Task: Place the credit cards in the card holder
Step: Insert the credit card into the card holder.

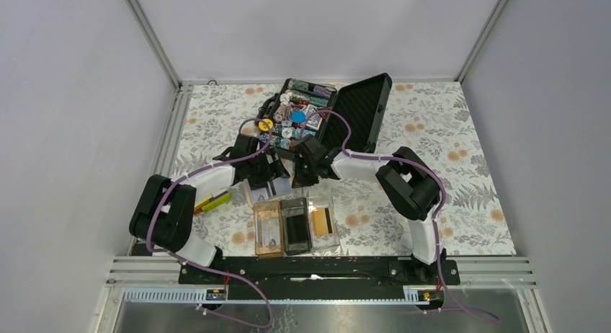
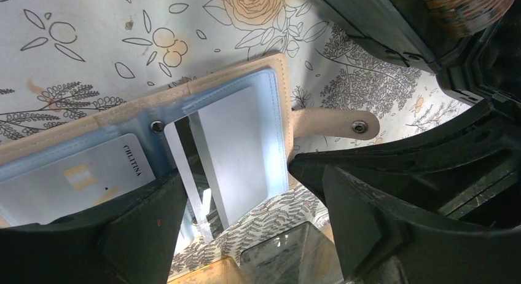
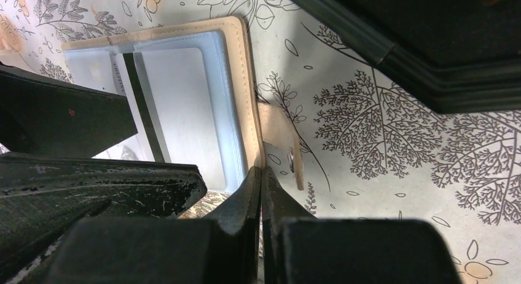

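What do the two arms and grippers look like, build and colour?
The left arm and right arm alternate black joints with white shells, each trailing a purple cable. The left gripper and right gripper are matte black, wedge-shaped.

My overhead camera looks down over the whole table [image 1: 447, 153] from behind the arms; both wrist cameras hover close above one beige wallet [image 2: 246, 112].

On the floral cloth [image 1: 461, 153], an open black case [image 1: 339, 109] crammed with small colourful bits sits at 12 o'clock, a beige wallet [image 2: 283, 112] lies open just at its 6 o'clock, and a yellow-and-orange item [image 1: 212, 201] lies at 9 o'clock.
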Tool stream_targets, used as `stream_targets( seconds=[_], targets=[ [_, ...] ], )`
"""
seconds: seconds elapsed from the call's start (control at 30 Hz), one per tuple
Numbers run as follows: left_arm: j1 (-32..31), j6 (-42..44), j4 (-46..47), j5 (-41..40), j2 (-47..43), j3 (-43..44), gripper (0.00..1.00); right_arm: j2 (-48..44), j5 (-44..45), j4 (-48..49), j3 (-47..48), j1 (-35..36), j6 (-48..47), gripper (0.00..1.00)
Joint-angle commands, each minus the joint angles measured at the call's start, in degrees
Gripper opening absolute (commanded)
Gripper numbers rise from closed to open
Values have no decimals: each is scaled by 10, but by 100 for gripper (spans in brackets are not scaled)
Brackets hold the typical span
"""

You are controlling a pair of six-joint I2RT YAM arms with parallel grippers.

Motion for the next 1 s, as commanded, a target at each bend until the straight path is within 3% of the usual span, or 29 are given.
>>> stream_targets(
  seconds=[0.0,0.2,0.67,0.97],
  targets=[
    [-9,-2,-28,-23,7,24,85,-2,22,-14,15,5,-10,0],
    [-9,3,-53,-44,-25,25,98,-13,32,-14,9,5,-11,0],
    [-11,-46,37,25,-13,-18,97,-11,29,-15,8,5,-11,0],
    [-20,-42,31,16,-14,3,97,-15,33,-15,5,5,-10,0]
  ],
)
